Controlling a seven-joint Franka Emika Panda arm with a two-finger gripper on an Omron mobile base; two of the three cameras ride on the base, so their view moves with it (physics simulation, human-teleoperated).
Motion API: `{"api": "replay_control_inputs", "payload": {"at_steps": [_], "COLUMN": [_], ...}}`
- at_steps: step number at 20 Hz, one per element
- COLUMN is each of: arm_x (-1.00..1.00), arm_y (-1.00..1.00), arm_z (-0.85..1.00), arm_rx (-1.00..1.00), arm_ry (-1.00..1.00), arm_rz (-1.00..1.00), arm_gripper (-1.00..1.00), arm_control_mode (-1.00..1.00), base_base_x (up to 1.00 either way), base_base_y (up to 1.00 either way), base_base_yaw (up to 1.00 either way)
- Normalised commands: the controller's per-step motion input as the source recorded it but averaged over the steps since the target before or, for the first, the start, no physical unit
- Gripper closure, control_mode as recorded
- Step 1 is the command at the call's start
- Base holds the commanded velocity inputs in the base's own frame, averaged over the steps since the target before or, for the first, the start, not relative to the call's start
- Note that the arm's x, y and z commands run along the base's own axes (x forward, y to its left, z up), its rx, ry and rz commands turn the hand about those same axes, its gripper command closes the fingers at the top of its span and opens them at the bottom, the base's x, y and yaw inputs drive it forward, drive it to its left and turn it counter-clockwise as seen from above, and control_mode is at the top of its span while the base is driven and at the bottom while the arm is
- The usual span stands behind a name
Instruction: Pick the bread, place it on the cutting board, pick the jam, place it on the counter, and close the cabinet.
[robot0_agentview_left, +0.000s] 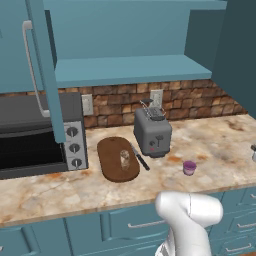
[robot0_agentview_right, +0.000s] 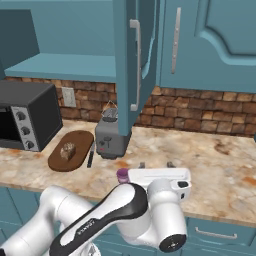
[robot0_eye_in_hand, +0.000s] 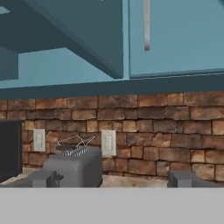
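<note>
1. Now resting on the cutting board (robot0_agentview_right: 70, 151) toward the tabletop's (robot0_agentview_left: 215, 145) left end: bread (robot0_agentview_right: 67, 151).
2. Standing near the front edge: jam (robot0_agentview_left: 189, 167).
3. Hanging open: cabinet (robot0_agentview_right: 129, 65) door.
4. Spread wide, holding nothing: jaws of the gripper (robot0_agentview_right: 156, 164).

Worktop (robot0_agentview_left: 215, 140): marbled stone, beige with orange veining, smooth with a slight sheen. Board (robot0_agentview_left: 111, 159): dark brown wood, matt. Bread (robot0_agentview_right: 67, 151): tan crumb, darker rough crust. Jam (robot0_agentview_left: 189, 168): pink-purple, smooth. Toaster (robot0_agentview_left: 152, 134): grey metal look, dull finish. Cabinet (robot0_agentview_left: 130, 70): teal painted panels, matt; bar handles (robot0_agentview_right: 135, 65) silver metal. Backsplash (robot0_eye_in_hand: 175, 135): rough red-brown brick. Oven (robot0_agentview_right: 30, 117): matt black casing.
</note>
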Motion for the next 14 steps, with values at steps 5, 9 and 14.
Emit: {"api": "replay_control_inputs", "payload": {"at_steps": [5,9,14], "arm_x": [-0.01,0.00,0.00], "arm_y": [-0.03,-0.07,-0.16], "arm_z": [0.29,0.28,0.31], "arm_rx": [0.01,0.01,0.02], "arm_ry": [-0.06,-0.01,0.00], "arm_rz": [0.00,0.00,0.00], "arm_gripper": [-1.00,-1.00,-1.00], "arm_control_mode": [-1.00,-1.00,-1.00], "base_base_x": [0.00,0.00,0.00], "base_base_y": [0.00,0.00,0.00], "base_base_yaw": [0.00,0.00,0.00]}}
